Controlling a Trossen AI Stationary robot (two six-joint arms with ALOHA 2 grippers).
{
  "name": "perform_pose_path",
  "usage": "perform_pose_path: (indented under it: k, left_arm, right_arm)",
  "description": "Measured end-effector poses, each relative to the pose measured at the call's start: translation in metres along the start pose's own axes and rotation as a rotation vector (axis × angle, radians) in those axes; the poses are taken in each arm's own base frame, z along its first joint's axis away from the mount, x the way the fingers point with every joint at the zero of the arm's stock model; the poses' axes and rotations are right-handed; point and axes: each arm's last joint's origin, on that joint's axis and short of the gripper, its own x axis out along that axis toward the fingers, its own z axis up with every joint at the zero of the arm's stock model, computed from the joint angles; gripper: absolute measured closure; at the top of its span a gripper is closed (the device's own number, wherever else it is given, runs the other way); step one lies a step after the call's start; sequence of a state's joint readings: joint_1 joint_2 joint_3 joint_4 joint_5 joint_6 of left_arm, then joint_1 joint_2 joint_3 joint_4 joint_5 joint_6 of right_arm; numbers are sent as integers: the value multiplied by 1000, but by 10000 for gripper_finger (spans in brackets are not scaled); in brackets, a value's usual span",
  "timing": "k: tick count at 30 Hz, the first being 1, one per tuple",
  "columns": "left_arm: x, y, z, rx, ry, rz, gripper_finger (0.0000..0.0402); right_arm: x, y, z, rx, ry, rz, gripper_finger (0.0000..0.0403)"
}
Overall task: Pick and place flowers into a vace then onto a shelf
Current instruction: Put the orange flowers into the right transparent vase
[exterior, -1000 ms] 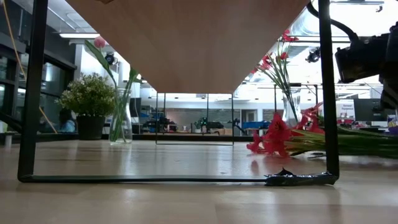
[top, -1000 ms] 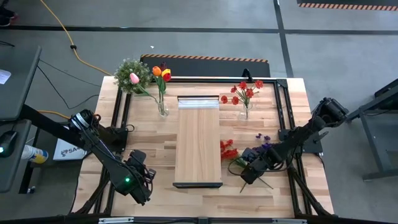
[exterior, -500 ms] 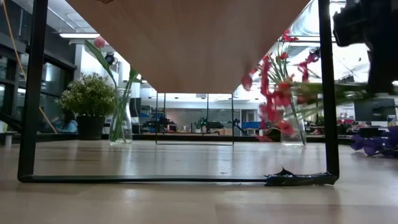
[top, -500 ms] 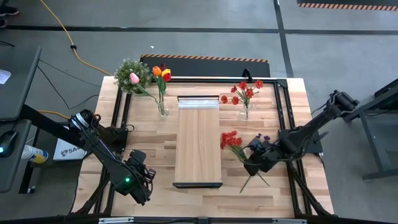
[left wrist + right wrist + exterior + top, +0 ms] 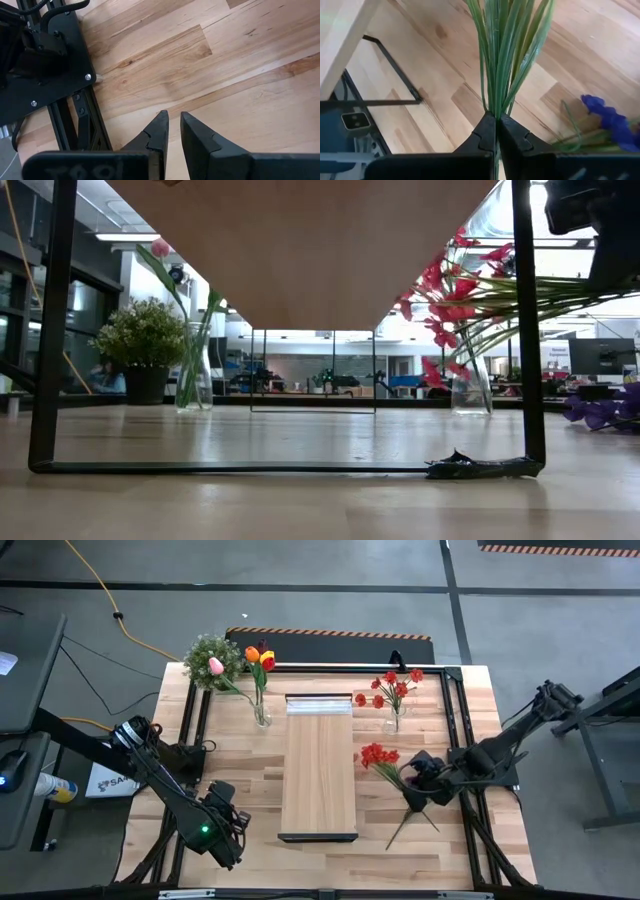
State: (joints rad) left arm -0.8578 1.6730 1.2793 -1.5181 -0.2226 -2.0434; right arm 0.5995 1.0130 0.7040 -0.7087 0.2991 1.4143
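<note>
The red spray [image 5: 379, 755] is up off the table [image 5: 240, 790], its stems pinched tight between the fingers of the right gripper [image 5: 413, 796], which hangs over the table's right half, between the shelf [image 5: 319, 765] and the right edge; the blossoms lean toward the shelf and the stem ends trail toward the near edge. To do this step well, I'd say the bunch wants tipping upright before it travels, so the stems go down into the narrow mouth of the vase [image 5: 395, 718] near the far edge, which already holds red flowers [image 5: 392, 688] and leaves little room. The purple spray [image 5: 610, 121] lies on the table just beside the gripper; worth not dragging. The shelf's long side runs close on the inside and the black frame rail [image 5: 458, 730] on the outside, so the clear lane is straight toward the far edge. The left gripper [image 5: 172, 132] waits near the near-left corner, fingers almost together on nothing.
</note>
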Motion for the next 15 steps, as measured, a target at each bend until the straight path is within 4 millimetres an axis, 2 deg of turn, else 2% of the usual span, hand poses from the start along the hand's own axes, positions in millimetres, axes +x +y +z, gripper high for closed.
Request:
perform_pose_path:
  k: [6,15]
  left_arm:
    - [0,0,0,1,-1,3,316]
    - [0,0,1,2,-23,-3,316]
  right_arm:
    - [-11,-6,2,7,4,21,403]
    - [-30,-11,9,35,-79,104,403]
